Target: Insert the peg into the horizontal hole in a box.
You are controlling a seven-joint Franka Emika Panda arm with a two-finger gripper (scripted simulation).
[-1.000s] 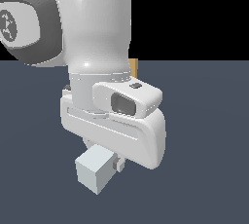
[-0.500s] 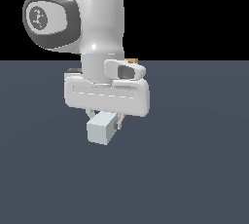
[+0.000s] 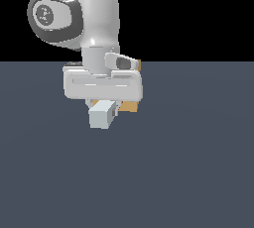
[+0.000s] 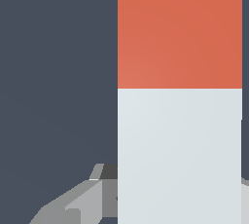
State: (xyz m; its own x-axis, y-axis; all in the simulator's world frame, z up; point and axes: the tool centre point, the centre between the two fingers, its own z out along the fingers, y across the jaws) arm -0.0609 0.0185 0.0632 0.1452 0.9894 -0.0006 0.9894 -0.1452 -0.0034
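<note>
I've carried the peg (image 4: 179, 96) further away from the camera, toward the box (image 3: 130, 106) ahead. It's a stiff bar, probably light and smooth-sided, best held on its pale half. My gripper (image 3: 103, 109) is clamped there, red end leading. Can't see the hole from here.

Arm (image 3: 84, 19) fills upper centre; gripper (image 3: 103, 107) holds pale peg (image 3: 101, 114) end-on; tan box (image 3: 130, 106) at its 3 o'clock, mostly hidden.
</note>
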